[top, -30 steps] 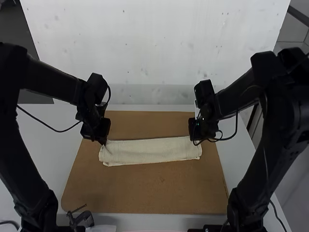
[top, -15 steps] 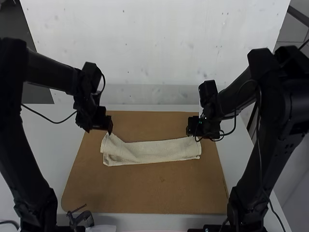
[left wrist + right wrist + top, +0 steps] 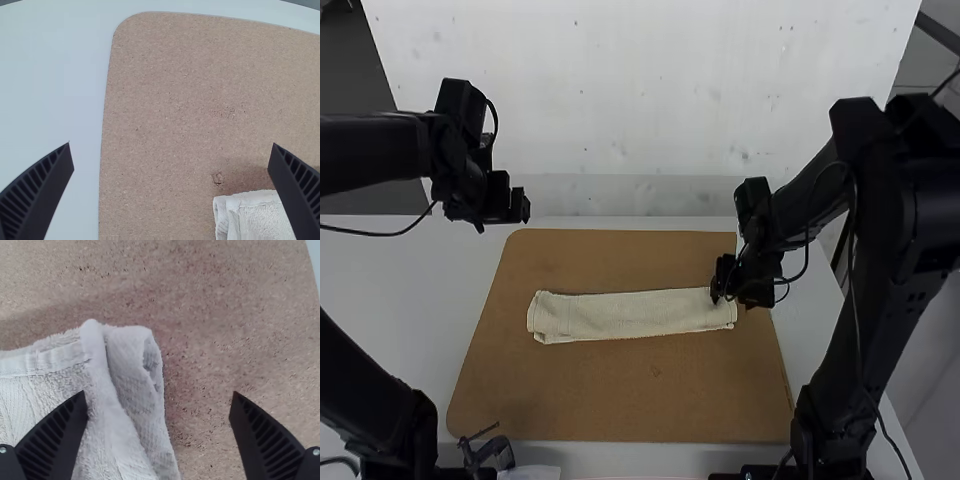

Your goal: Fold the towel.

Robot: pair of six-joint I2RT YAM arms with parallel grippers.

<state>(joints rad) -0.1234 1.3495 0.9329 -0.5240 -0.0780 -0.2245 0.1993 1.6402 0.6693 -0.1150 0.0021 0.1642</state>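
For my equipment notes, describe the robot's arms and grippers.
The left arm and right arm are black, with thick segments and bulky joints; thin black cables loop from them. The left gripper and right gripper have dark, tapered, ribbed fingers; the right one's also show round, silvery screw heads.

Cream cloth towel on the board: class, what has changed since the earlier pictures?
The black left hand has let go of the left end of the folded cream towel and moved away, leftward in the high view; the raised corner has dropped flat. The towel stays on the brown rectangular board, the black right hand still near its right end.
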